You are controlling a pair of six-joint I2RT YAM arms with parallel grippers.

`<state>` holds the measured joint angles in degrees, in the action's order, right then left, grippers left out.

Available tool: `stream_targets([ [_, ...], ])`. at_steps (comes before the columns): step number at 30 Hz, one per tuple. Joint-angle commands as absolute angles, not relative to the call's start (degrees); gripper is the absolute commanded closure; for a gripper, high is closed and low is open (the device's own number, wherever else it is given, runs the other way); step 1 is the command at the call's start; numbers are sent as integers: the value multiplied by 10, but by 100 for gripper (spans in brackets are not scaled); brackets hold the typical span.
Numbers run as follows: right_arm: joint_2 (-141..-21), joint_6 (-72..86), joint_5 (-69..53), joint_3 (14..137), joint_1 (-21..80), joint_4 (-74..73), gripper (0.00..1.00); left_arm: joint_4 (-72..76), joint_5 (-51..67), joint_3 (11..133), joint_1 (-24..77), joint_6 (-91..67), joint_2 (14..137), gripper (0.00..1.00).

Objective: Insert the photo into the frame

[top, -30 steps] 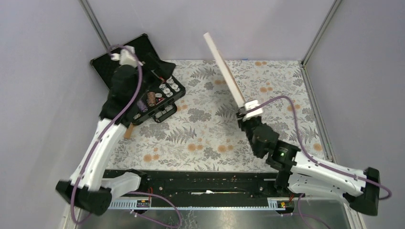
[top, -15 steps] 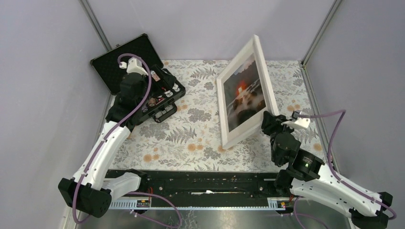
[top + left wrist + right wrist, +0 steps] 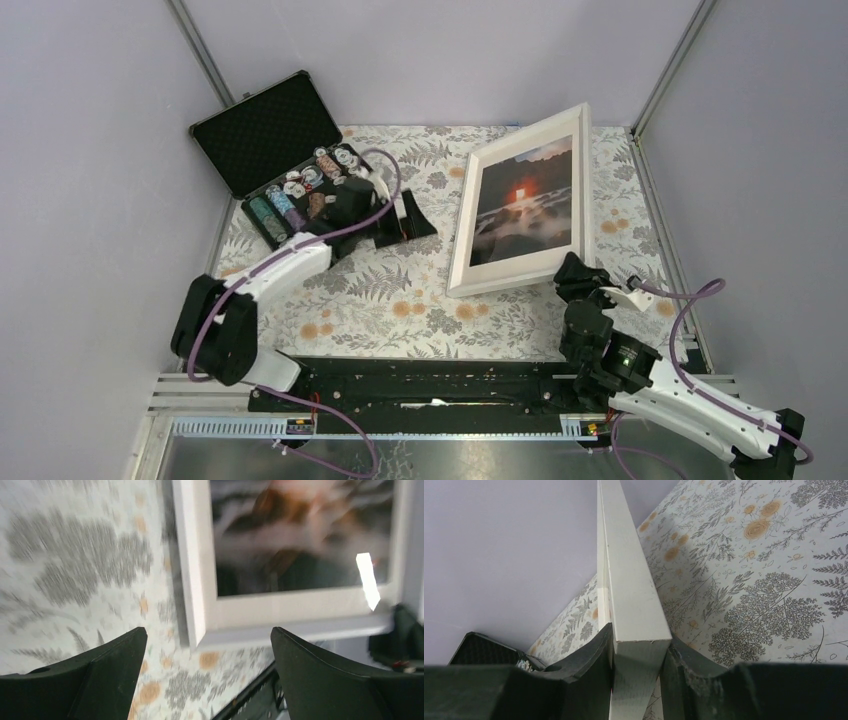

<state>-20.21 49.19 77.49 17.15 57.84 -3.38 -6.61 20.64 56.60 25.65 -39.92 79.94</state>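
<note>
Thin white rectangular picture frame (image 3: pixel 505 282) with the dark mountain-and-red-sun photo print (image 3: pixel 528 200) inside, pinched by the right gripper (image 3: pixel 577 268).
It sits at 2 o'clock on the floral-patterned table (image 3: pixel 400 290), long axis 1-to-7; right jaws clamp its 5 o'clock corner, while the left gripper (image 3: pixel 405 215), jaws wide and empty, faces it from 9 o'clock.

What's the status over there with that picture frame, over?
Left gripper open, holding nothing. Right gripper shut on the frame, near corner. Photo shows inside it, facing up. Chip case off left, apart from it.
</note>
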Motion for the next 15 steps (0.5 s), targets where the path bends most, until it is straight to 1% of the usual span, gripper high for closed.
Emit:
stream_targets([
  [1,-205,447,841,152,575,-189,73,42,264,500,288,-444,820,2],
  [4,-195,454,830,155,576,-202,47,76,273,484,292,-463,835,2],
  [6,-197,444,824,168,576,-202,28,76,272,487,292,-460,843,2],
  [7,-200,435,822,182,576,-202,19,74,272,490,292,-458,847,2],
  [9,-213,453,813,236,576,-258,2,69,271,496,293,-454,851,2],
  [12,-259,539,815,331,575,-398,0,61,268,503,294,-445,862,2],
  [13,-277,537,815,352,576,-415,0,60,269,505,293,-444,867,2],
  [15,-310,472,793,394,575,-404,0,59,271,507,294,-446,878,2],
])
